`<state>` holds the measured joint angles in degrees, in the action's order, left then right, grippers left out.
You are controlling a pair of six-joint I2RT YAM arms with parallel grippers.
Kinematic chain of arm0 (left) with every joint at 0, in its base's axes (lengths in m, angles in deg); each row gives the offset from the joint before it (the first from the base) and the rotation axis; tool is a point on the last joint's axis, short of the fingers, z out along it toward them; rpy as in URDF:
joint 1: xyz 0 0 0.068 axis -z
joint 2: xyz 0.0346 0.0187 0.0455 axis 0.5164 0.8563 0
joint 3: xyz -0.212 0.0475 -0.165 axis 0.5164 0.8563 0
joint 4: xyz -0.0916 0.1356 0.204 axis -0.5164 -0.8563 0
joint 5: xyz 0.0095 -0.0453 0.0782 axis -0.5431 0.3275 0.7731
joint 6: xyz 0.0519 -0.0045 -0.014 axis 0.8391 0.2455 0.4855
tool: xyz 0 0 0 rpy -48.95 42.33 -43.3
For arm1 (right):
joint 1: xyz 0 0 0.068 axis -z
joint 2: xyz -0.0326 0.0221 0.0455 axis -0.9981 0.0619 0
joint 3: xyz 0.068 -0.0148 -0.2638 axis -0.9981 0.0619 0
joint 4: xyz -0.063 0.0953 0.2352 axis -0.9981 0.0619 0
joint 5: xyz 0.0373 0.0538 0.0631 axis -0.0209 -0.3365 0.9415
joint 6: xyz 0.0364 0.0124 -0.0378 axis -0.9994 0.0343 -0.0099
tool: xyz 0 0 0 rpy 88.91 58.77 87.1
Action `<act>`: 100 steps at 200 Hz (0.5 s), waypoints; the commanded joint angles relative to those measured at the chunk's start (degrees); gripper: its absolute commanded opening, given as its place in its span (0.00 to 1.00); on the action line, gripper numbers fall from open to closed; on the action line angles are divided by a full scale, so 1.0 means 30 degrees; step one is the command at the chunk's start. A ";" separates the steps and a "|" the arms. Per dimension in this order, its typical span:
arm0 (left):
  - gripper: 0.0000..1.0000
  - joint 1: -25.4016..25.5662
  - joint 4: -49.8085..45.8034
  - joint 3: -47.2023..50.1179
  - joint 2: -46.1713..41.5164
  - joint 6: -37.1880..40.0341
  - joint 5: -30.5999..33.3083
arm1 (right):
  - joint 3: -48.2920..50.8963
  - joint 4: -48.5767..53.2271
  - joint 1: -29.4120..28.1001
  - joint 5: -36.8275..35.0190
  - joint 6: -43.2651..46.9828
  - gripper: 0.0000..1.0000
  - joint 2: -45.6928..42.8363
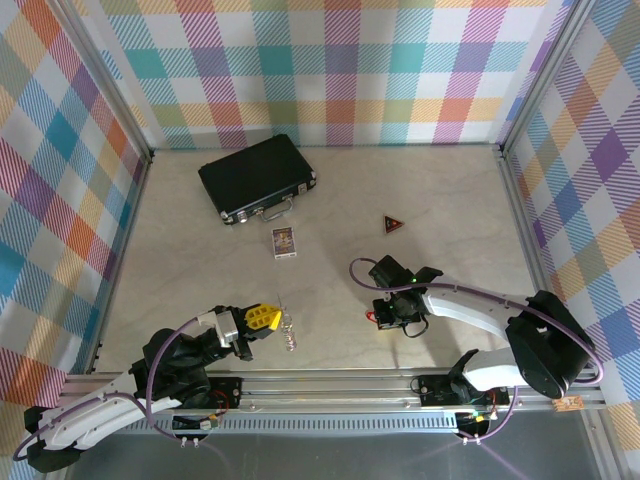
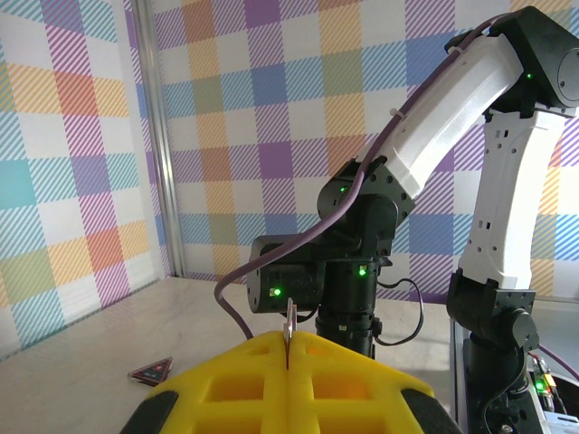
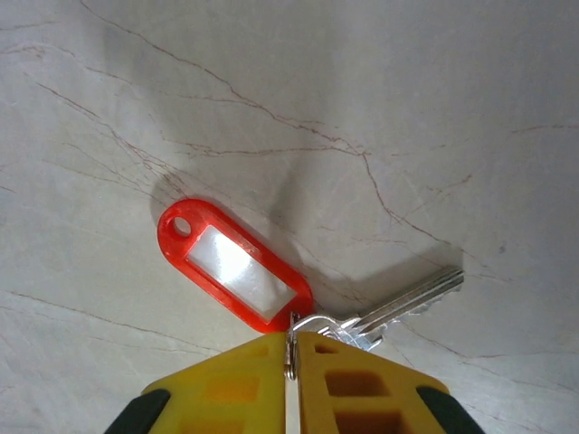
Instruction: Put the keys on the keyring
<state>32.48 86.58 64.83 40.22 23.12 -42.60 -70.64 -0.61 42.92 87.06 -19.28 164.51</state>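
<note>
Near the table's (image 1: 460, 190) near edge, the keyring (image 1: 288, 332) sits at the left gripper's (image 1: 274, 318) yellow tips, the right gripper (image 1: 385, 318) over the red-tagged keys (image 1: 371, 318). A black case (image 1: 257, 178) lies toward the far-left corner.

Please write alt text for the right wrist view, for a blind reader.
The yellow fingers of the right gripper are shut on the small ring of the keys; their red tag lies over a pale veined table.

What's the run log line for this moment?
left end effector: shut on keyring | right end effector: shut on keys | keys: off keyring
</note>
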 commanded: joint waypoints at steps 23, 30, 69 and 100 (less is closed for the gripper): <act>0.00 0.0079 0.1066 0.0077 -0.0098 -0.0210 -0.0259 | 0.0206 -0.0082 -0.0081 0.0185 0.0192 0.07 -0.0130; 0.00 0.0080 0.1053 0.0083 -0.0085 -0.0203 -0.0290 | 0.0233 -0.0114 -0.0085 0.0159 0.0191 0.06 -0.0195; 0.00 0.0079 0.1295 0.0171 0.0147 -0.0146 -0.0141 | 0.0146 -0.0030 -0.0290 0.0073 0.0495 0.02 -0.0951; 0.00 0.0079 0.0913 -0.0543 0.1662 -0.0013 -0.0219 | -0.0278 -0.0167 -0.1052 -0.0357 0.1569 0.00 -0.2207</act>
<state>32.48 86.78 64.87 42.38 23.12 -42.56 -70.55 -0.80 41.35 86.78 -17.97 161.34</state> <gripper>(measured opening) 0.059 0.043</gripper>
